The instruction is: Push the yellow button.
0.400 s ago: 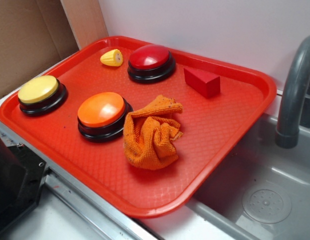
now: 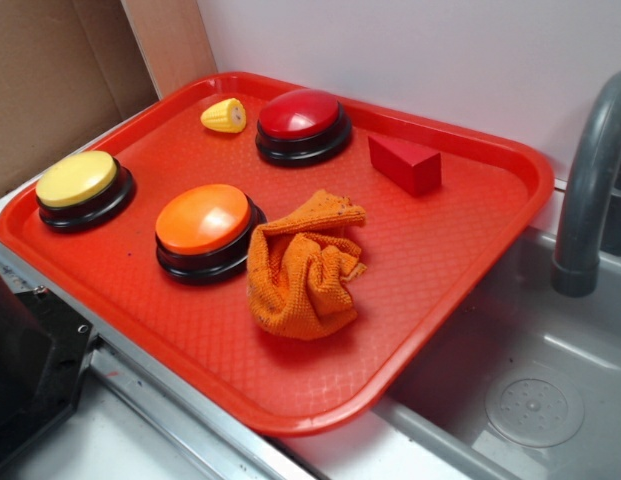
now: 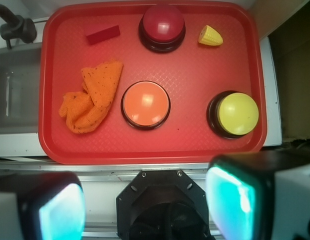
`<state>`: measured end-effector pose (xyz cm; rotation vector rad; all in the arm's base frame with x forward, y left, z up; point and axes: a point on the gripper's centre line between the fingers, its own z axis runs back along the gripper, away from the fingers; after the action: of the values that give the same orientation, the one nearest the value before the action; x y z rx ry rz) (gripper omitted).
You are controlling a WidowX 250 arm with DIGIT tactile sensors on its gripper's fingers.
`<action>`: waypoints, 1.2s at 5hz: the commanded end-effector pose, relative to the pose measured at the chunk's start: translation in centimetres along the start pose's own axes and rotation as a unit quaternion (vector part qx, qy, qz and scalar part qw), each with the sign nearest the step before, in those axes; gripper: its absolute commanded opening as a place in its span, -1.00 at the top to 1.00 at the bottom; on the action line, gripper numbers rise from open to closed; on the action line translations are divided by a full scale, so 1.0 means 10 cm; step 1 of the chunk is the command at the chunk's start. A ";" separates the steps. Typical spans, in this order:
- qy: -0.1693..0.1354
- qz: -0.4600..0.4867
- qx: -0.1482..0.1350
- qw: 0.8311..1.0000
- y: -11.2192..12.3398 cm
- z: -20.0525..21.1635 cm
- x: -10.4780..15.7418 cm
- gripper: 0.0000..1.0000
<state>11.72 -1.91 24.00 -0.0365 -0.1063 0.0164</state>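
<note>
The yellow button (image 2: 78, 180), a pale yellow dome on a black base, sits at the left end of the red tray (image 2: 440, 230). In the wrist view the yellow button (image 3: 237, 113) lies at the tray's (image 3: 194, 75) lower right. My gripper (image 3: 145, 205) hangs high over the near side of the tray, above the black robot base (image 3: 164, 205). It is open, its cyan pads (image 3: 62, 212) far apart with nothing between them. The button is ahead of the right finger and well below it. The exterior view does not show the gripper.
On the tray are an orange button (image 2: 203, 220), a red button (image 2: 301, 115), a small yellow corn toy (image 2: 224, 116), a red block (image 2: 405, 163) and a crumpled orange cloth (image 2: 302, 265). A grey sink (image 2: 530, 400) with a faucet (image 2: 590, 190) lies to the right.
</note>
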 end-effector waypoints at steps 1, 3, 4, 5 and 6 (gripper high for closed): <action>0.046 0.149 0.021 0.987 1.00 -0.49 0.24 -1.00; 0.047 0.263 0.065 0.962 1.41 -0.88 0.06 -1.00; 0.050 0.254 0.082 0.962 1.57 -1.12 0.07 -1.00; 0.032 0.225 0.111 0.968 1.64 -1.21 0.12 -1.00; -0.003 0.150 0.078 0.986 1.56 -1.18 0.11 -1.00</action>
<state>14.51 12.41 10.88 0.0921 -0.0727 0.3235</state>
